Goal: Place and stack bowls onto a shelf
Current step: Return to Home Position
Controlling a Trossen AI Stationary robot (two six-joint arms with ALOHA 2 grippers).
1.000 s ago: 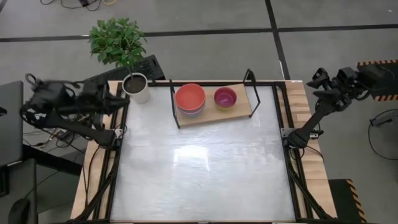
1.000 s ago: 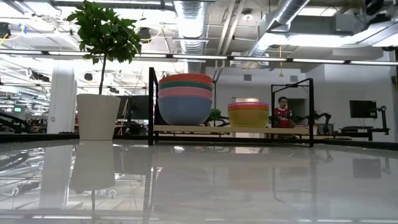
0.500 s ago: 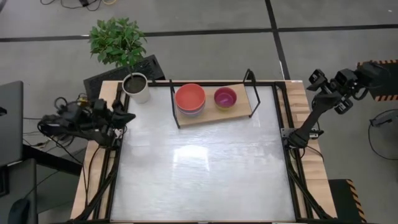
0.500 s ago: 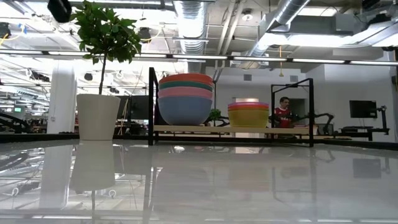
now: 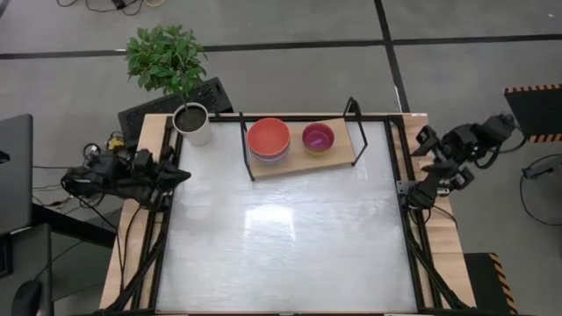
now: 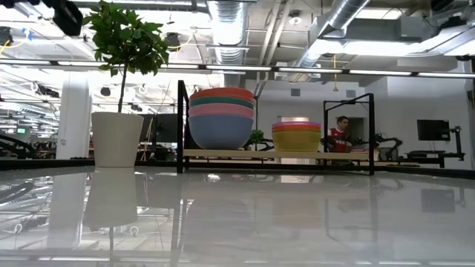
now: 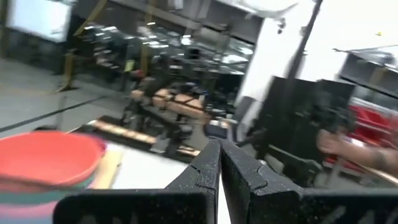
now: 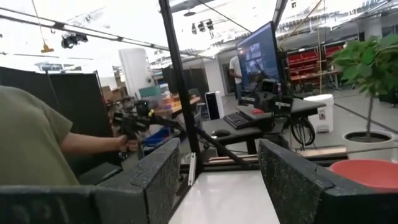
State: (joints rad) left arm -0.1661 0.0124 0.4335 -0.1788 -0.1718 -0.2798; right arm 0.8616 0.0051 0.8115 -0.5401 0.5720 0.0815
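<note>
Counting 1 shelf at the table far edge w/ 4 big bowls stacked beside a small stack (no. unclear), none shifted vs 0.5 s ago, I kept my left gripper pinched together by the left edge while my right gripper, fingers apart, had dropped nearer the right edge.

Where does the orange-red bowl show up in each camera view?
High view: the orange-red bowl tops the stack on the shelf's plant-side half.
Low view: on top of the taller stack, nearest the white pot.
Left wrist view: beyond the shut left tool, seen side-on.
Right wrist view: only a red rim, likely it.
Shared landmark: the plant, absent only from the left wrist view.
</note>
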